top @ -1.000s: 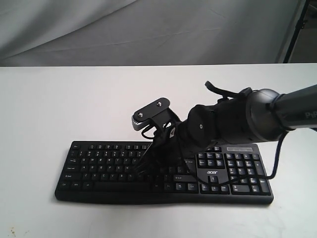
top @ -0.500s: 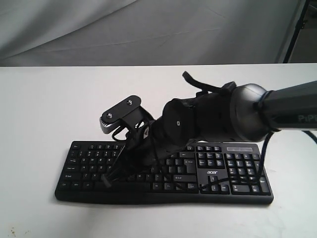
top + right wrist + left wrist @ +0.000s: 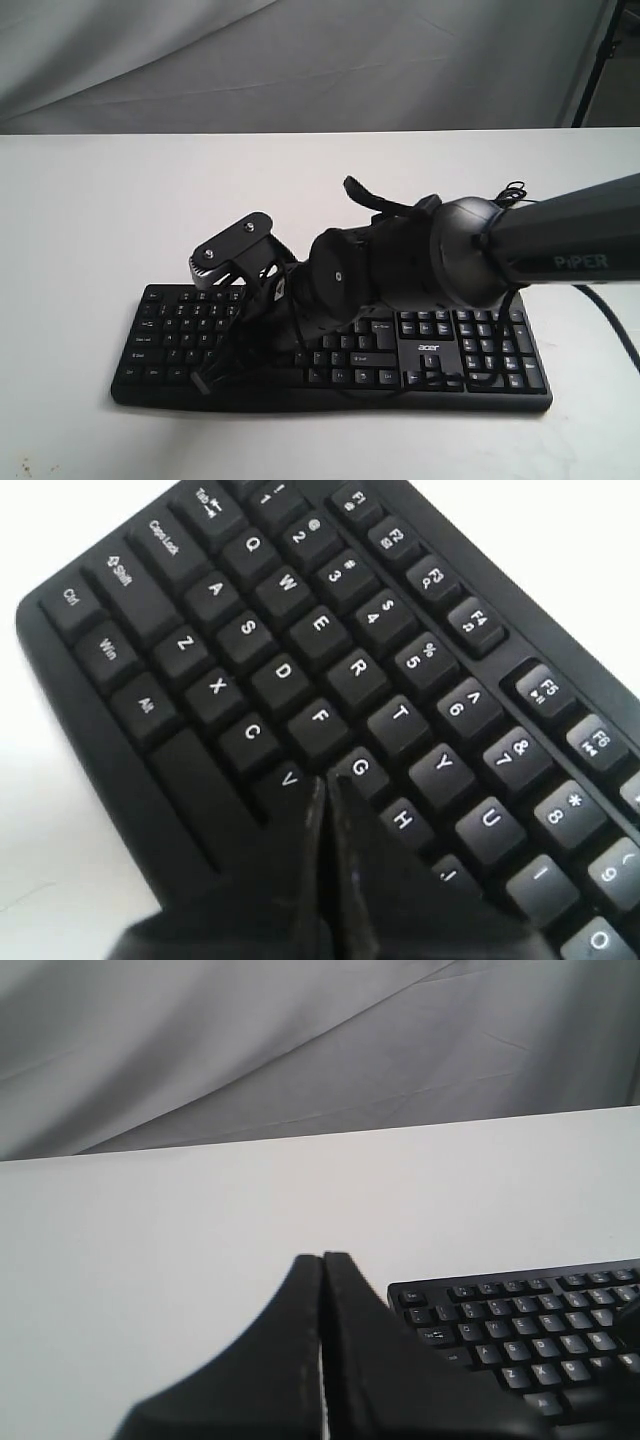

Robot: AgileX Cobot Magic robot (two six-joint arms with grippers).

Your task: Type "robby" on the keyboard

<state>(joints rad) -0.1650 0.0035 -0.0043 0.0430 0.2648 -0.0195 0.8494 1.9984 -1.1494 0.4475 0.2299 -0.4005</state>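
Note:
The black keyboard [image 3: 480, 345] lies on the white table [image 3: 90, 220], with its acer logo [image 3: 428, 347] by the number pad. My right arm reaches across it from the right, hiding the middle keys. The right gripper [image 3: 203, 383] is shut with nothing in it and points down at the lower left letter rows. In the right wrist view its tips [image 3: 325, 780] sit between the V key [image 3: 289, 778] and the G key [image 3: 359, 768], hiding the key under them. My left gripper [image 3: 322, 1256] is shut and empty over bare table, beside the keyboard's [image 3: 520, 1330] Esc corner.
A grey cloth backdrop [image 3: 300, 60] hangs behind the table. A black stand pole [image 3: 598, 55] rises at the back right. The right arm's wrist camera bracket [image 3: 232, 247] stands above the keyboard's left half.
The right arm has swung left across the keyboard, carrying its shut tips from the middle keys to the lower left letter rows.

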